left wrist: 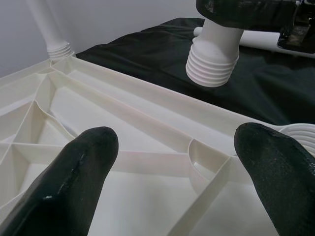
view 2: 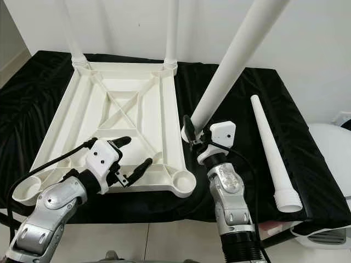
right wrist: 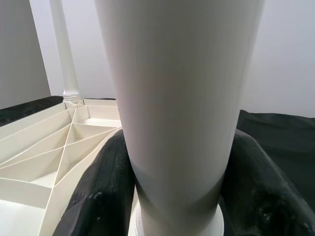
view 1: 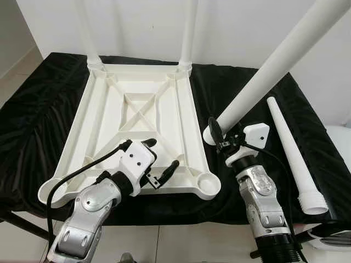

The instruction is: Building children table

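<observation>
I have the upturned tabletop lying in the middle of the frame on the black-draped worktop, with two legs already standing in its far corners, one at upper left and one at upper centre. My right hand is pinching the third leg near its threaded end, the long tube slanting away to the upper right. That end hangs just beside the tabletop's near right edge, above and short of the empty corner socket at lower centre. My left hand hovers over the near rim with its fingers spread, gripping nothing. A fourth leg lies on the cloth at the right.

My worry is the tilt: brought down at this slant, the thread could cross or skid off the socket lip. The unheld tabletop may slide on the cloth, and the long leg could twist in such a low grip.
</observation>
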Controlling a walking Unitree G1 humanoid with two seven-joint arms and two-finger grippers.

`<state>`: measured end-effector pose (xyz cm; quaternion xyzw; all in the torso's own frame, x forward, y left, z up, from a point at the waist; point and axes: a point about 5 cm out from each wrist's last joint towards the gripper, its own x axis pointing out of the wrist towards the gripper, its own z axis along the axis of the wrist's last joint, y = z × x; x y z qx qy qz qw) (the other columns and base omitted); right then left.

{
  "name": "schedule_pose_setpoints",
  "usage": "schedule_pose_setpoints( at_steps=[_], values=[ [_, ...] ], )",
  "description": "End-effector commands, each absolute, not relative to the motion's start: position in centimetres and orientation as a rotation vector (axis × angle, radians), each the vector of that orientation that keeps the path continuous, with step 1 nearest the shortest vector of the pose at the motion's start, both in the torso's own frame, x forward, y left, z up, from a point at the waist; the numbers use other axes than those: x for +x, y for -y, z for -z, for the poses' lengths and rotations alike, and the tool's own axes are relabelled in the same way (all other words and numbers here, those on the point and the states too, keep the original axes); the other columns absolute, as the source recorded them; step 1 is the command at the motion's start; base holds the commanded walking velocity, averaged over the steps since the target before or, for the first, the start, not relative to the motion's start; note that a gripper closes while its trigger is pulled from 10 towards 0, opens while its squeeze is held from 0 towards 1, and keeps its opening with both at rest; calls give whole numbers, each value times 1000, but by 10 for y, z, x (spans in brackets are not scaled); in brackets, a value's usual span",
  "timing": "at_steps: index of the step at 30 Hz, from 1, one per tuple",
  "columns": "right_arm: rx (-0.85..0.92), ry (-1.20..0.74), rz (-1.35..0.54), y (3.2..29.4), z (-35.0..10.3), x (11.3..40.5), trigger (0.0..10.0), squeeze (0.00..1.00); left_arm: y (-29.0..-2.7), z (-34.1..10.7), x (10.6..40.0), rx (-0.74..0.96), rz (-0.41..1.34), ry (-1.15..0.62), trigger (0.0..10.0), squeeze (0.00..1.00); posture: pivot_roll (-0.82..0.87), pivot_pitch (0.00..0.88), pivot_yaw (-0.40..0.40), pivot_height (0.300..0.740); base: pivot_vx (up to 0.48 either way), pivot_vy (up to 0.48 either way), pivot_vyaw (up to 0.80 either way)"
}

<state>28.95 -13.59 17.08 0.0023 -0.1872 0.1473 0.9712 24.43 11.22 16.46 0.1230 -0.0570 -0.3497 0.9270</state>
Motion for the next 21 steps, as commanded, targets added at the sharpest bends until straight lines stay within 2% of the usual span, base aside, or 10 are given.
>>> schedule_pose_setpoints(
  at_steps=[1,9,21],
  values=[
    [-6,389,-308,134,-173,287,10000,0,-122,-166,247,227,534,123,10000,0,13,84,-18,740,0,0,0],
    [-9,388,-305,134,-172,284,10000,0,-125,-166,246,210,513,117,10000,0,13,82,-18,740,0,0,0],
    [-16,389,-316,131,-171,284,10000,0,-129,-168,246,201,494,118,10000,0,20,73,-20,740,0,316,0]
  ],
)
